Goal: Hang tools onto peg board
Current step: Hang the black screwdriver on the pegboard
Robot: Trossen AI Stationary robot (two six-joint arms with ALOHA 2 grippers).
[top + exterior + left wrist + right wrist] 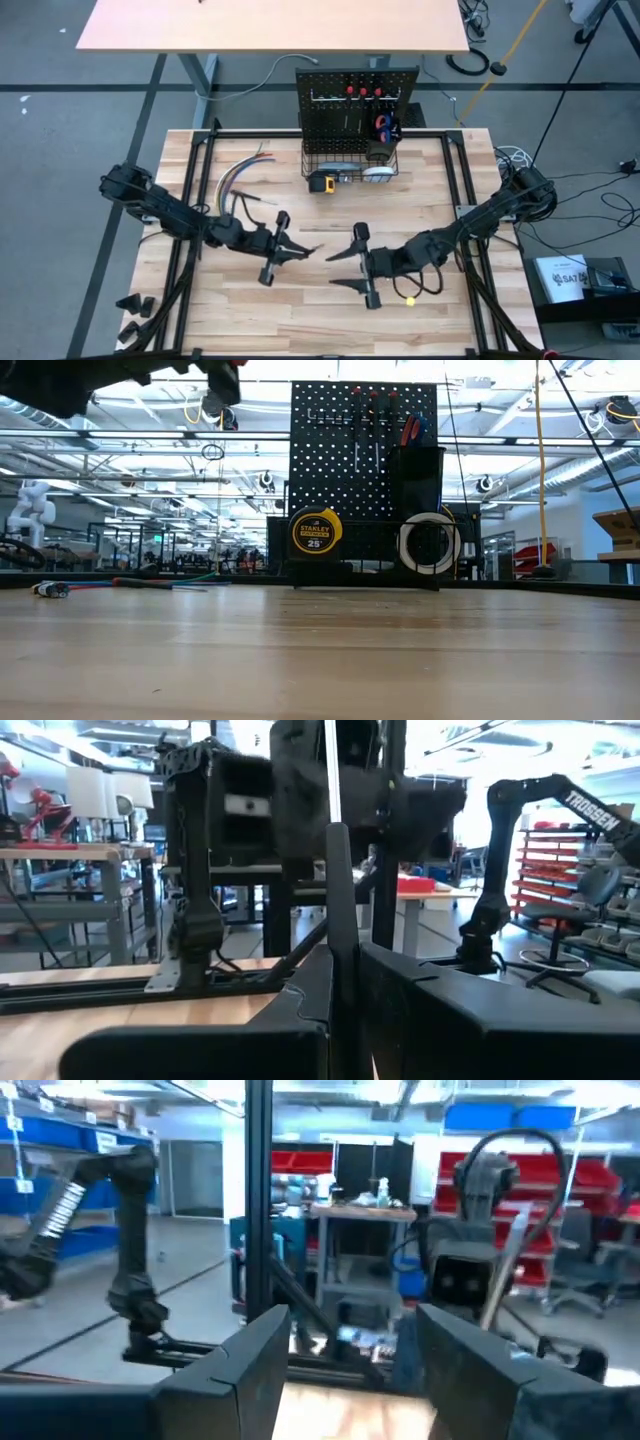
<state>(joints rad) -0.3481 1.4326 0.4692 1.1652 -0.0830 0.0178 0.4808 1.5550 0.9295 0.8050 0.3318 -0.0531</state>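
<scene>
The peg board [357,100] stands upright at the table's far middle. Red-handled screwdrivers [365,420] hang from its rail, and blue and red handles [385,127] stick out of its black cup. A yellow tape measure [316,533] and a white ring-shaped thing [430,543] sit at the wire basket's front [345,172]. My left gripper [314,250] hovers shut over the table's middle with a thin screwdriver-like tool in it. My right gripper [336,270] faces it from the right, open, with nothing between its fingers [250,1370].
A bundle of coloured wires [245,170] lies on the far left of the table. A small yellow thing [408,298] hangs on my right arm's cable. Small black parts [135,305] lie on the table's near left corner. Bare wood stretches between the grippers and the peg board.
</scene>
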